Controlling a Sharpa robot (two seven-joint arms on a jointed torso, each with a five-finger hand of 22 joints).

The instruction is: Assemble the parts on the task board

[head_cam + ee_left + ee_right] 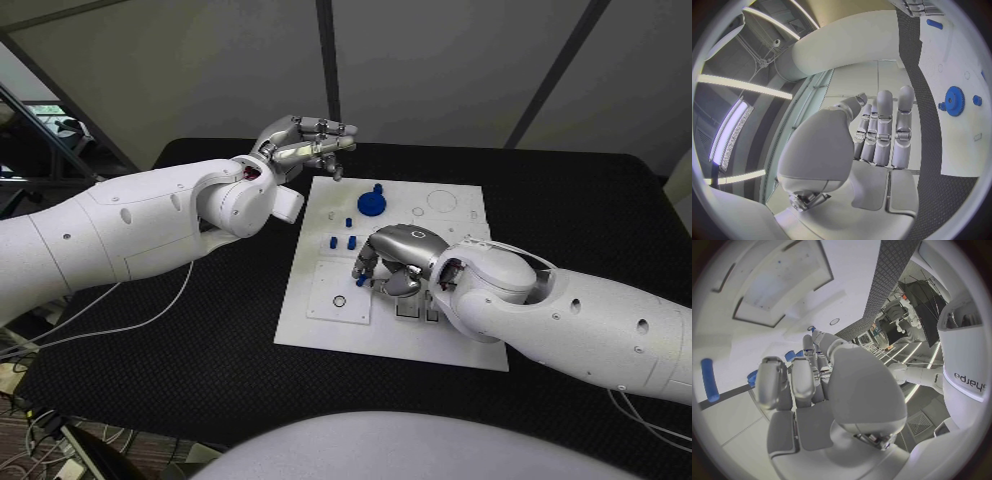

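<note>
The silver right hand (pixel 392 262) is covering the middle of the white rectangular task board (pixel 433 340) — whatever is lying under its palm is hidden, and its fingertips are pinching a small blue peg. Beside that hand, the small blue plastic pegs (pixel 340 241) are showing as short cylinders.
</note>
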